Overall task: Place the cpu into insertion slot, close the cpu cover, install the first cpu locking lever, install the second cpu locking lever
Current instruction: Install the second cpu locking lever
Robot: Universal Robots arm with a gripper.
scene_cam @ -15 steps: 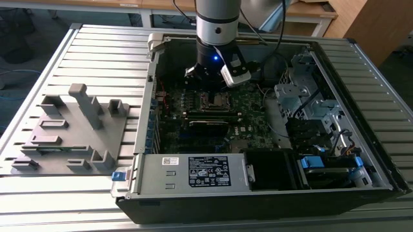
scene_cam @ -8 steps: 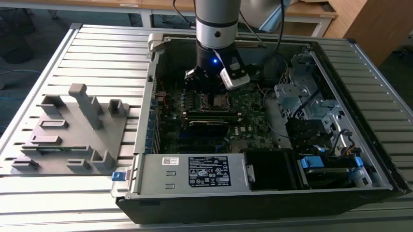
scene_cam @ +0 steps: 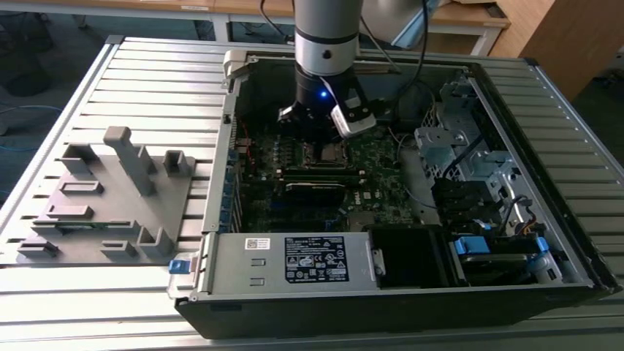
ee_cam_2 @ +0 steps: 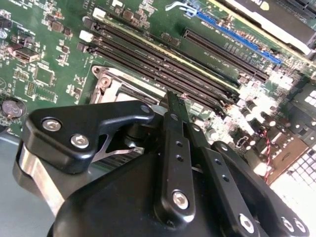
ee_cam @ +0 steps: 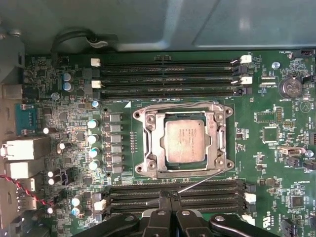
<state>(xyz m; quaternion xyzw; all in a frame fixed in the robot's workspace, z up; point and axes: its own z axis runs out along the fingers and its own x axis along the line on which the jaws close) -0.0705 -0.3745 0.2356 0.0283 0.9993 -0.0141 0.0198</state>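
Silvery cpu cover (ee_cam: 183,140) down (cpu (ee_cam: 184,140) seated)

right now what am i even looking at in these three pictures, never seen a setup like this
This is a robot arm working inside an open computer case that lies on a slatted metal table. The exterior view looks at the whole scene from off the arm; a grey holder block sits at that view's left. The other two pictures come from cameras riding near the arm's wrist. The first wrist view looks straight down on the green circuit board: the cpu lies in its slot, with the silvery cover framing it. The black hand hangs just beside it, over the long memory strips. Nothing visible is in the hand.
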